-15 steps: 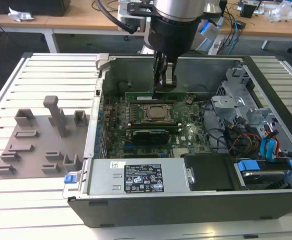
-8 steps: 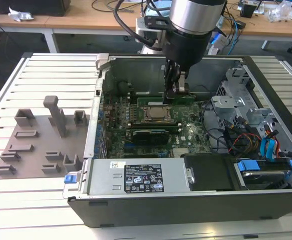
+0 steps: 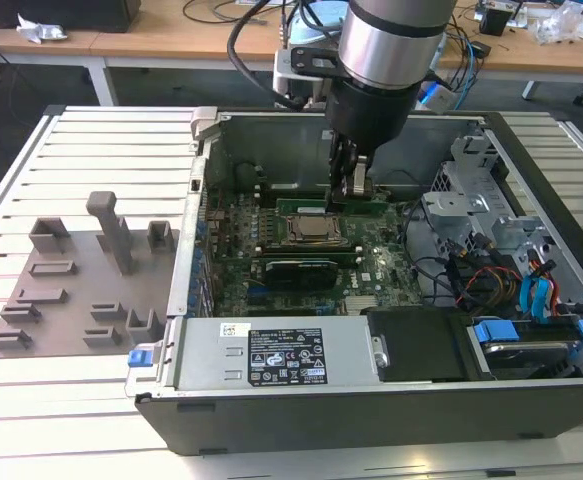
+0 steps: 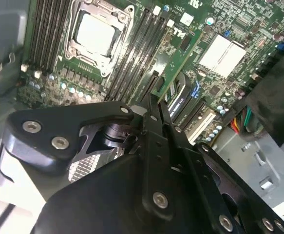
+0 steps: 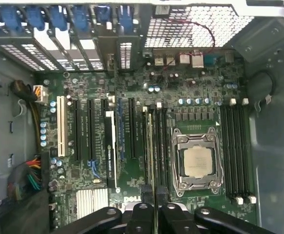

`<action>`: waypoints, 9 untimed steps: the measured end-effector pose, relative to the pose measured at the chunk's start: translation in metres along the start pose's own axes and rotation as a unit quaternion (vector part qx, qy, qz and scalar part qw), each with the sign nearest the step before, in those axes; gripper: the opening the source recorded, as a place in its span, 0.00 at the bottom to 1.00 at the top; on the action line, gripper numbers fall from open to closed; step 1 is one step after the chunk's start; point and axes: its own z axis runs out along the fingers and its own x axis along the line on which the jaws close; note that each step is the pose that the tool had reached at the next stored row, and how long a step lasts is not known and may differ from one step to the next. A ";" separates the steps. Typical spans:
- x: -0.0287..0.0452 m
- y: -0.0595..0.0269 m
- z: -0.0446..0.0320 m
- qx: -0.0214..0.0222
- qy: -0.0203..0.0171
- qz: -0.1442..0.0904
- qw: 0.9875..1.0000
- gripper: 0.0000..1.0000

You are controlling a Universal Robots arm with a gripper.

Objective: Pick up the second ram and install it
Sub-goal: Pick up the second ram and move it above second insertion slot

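The arm (image 3: 391, 40) reaches straight down into the open computer case (image 3: 371, 415). Its end effector (image 3: 356, 190) hangs low over the motherboard, just behind the processor socket (image 3: 306, 232) in the exterior view. In the first wrist view the two fingers (image 5: 144, 195) are closed on the second ram (image 5: 152, 146), seen edge-on. The stick runs along the black memory slots right beside the socket. Whether it sits in a slot, I cannot tell. Four more memory slots (image 5: 236, 151) lie on the socket's other side, and long card slots (image 5: 83, 131) are further off. A metal drive cage (image 3: 461, 200) and loose cables (image 3: 471, 275) crowd the case on the exterior view's right. Grey plastic blocks (image 3: 111, 230) stand close together on a grey plate on the slatted tabletop (image 3: 91, 140).
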 end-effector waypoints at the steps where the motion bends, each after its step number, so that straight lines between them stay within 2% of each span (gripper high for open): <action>1: -0.0002 -0.0002 0.0009 0.000 0.000 0.003 1.000 0.13; 5: -0.0026 -0.0011 0.0072 0.001 -0.001 0.009 1.000 0.13; 9: -0.0045 -0.0010 0.0079 0.001 -0.001 0.009 1.000 0.13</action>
